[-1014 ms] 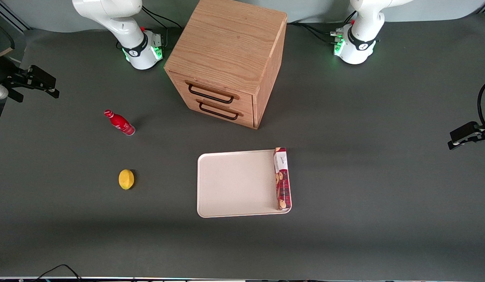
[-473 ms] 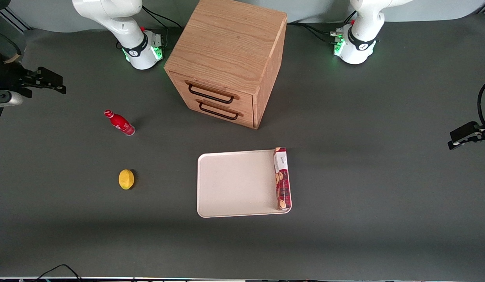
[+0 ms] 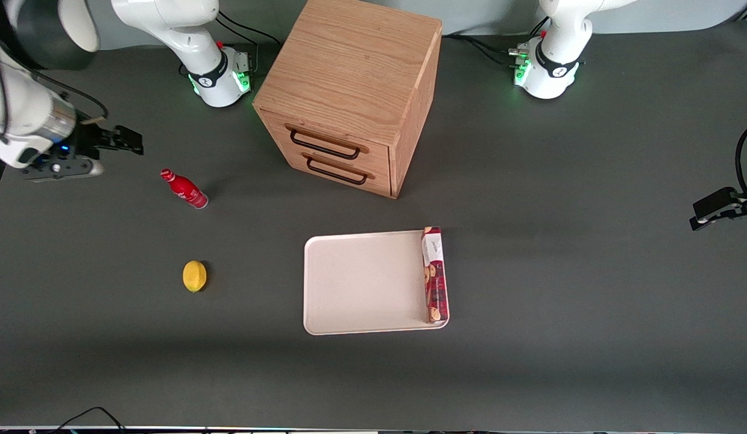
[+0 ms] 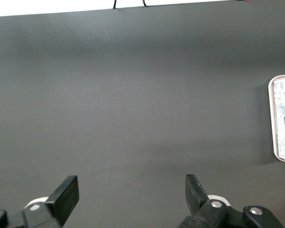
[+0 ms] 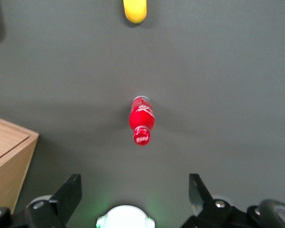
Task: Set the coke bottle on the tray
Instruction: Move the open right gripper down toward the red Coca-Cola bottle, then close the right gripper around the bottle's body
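The coke bottle is small and all red with a red cap, and it stands on the dark table, well apart from the tray. It also shows in the right wrist view, seen from above. The cream-white tray lies flat, nearer to the front camera than the cabinet. My right gripper hangs open and empty above the table, short of the bottle toward the working arm's end. In the right wrist view the gripper has its fingers wide apart, with the bottle ahead of the gap.
A long red cookie box lies on the tray along the rim toward the parked arm. A yellow lemon lies nearer to the front camera than the bottle. A wooden two-drawer cabinet stands between the arm bases.
My right arm has swung in from the table's edge toward the bottle, and the gripper is now much closer to it. The bottle, lemon, tray and box have not moved.
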You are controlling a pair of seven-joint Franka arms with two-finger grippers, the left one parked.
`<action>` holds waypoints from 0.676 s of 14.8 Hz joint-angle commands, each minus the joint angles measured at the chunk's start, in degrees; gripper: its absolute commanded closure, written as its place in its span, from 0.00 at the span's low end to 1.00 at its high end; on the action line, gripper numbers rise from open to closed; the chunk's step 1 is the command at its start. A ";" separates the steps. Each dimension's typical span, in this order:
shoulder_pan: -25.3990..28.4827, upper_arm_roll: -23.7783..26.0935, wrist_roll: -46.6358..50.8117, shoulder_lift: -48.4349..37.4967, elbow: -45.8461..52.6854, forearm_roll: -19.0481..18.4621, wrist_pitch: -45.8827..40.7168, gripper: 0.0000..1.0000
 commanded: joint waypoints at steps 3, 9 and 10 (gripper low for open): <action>-0.90 -0.38 1.05 -0.78 -18.29 -1.01 21.28 0.00; -1.69 -0.47 0.97 3.53 -22.62 -1.01 31.95 0.31; -1.69 -0.47 0.97 3.71 -22.70 -1.01 31.95 0.51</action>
